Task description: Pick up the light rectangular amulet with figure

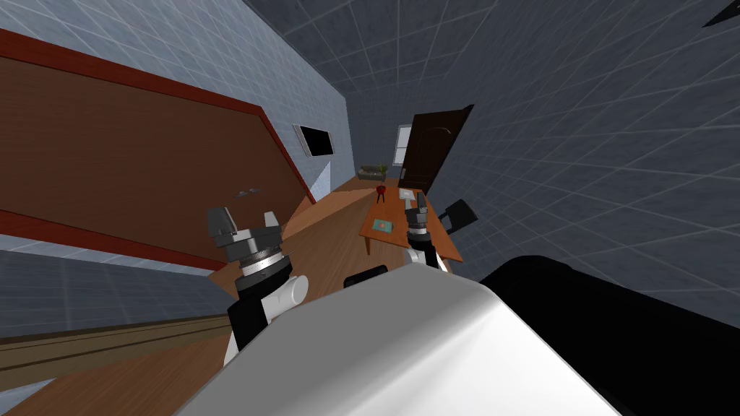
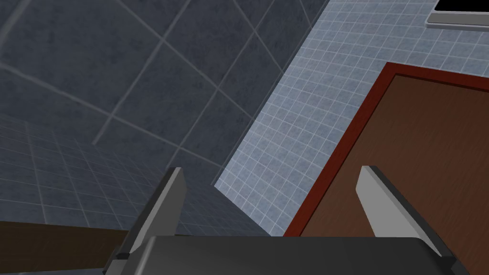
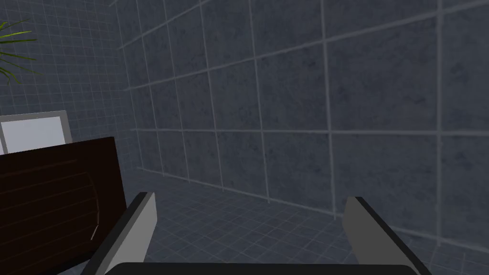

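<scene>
A wooden table (image 1: 405, 242) stands ahead of me in the head view. On it lies a small flat pale teal rectangle with a mark in its middle (image 1: 382, 226), which may be the amulet. A light flat thing (image 1: 407, 193) and a small red object (image 1: 381, 191) sit at the table's far end. My right gripper (image 1: 417, 208) is raised over the table's right side, fingers open and empty (image 3: 250, 210). My left gripper (image 1: 246, 219) is held up well left of the table, also open and empty (image 2: 270, 191).
A dark door (image 1: 433, 148) stands open behind the table. A black chair (image 1: 460, 214) is at the table's right. A big brown red-framed panel (image 1: 130, 159) covers the left wall. A sofa (image 1: 372, 172) is far back.
</scene>
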Robot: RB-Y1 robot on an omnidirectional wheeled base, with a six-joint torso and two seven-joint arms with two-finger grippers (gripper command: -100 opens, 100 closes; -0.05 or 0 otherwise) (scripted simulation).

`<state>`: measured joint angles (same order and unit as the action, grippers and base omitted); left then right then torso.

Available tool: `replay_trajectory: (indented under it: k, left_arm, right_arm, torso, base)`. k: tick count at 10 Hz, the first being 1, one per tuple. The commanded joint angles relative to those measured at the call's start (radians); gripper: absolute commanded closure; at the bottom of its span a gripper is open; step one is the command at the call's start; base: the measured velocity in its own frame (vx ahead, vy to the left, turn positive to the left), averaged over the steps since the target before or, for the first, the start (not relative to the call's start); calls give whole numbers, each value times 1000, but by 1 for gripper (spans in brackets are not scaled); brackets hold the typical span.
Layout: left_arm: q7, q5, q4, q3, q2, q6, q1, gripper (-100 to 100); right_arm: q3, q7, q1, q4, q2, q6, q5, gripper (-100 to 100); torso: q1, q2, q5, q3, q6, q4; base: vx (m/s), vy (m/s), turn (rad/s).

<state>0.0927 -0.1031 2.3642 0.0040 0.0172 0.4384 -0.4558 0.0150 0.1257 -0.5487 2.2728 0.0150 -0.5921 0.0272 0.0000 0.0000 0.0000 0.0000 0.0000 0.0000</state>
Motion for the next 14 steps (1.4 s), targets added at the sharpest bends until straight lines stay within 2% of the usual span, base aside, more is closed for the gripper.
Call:
replay_trajectory:
  k: [1,5,8,10,11,13,14]
  left_arm:
    - [0,0,0,0,0,0,0,0]
    - [0,0,0,0,0,0,0,0]
    - [0,0,0,0,0,0,0,0]
    - [0,0,0,0,0,0,0,0]
    - [0,0,0,0,0,0,0,0]
    - [0,0,0,0,0,0,0,0]
    - [0,0,0,0,0,0,0,0]
  right_arm:
    - [2,8,-3,-16,-35,0,-8,-100]
    - [12,37,-13,-81,-133,0,-40,-100]
    - [33,68,-24,-164,-223,-1,-79,-100]
    - [55,92,-32,-239,-286,-1,-112,-100]
    - [55,92,-32,-240,-295,-1,-112,-100]
    - [85,118,-38,-306,-361,-2,-151,-100]
    - [85,118,-38,-327,-363,-2,-151,-100]
  torso:
    - [0,0,0,0,0,0]
    - [-4,-1,-1,-1,0,0]
    - [-4,0,-1,0,0,0]
    - [-4,0,-1,0,0,0]
    - [-4,0,-1,0,0,0]
    - [-2,0,-1,0,0,0]
    - [-2,0,-1,0,0,0]
  base:
    - [37,-33,19]
    - [23,-53,38]
    - [-7,-53,67]
    - [-6,-58,114]
    - [-4,-41,19]
    - [-3,-27,99]
    - [0,-24,57]
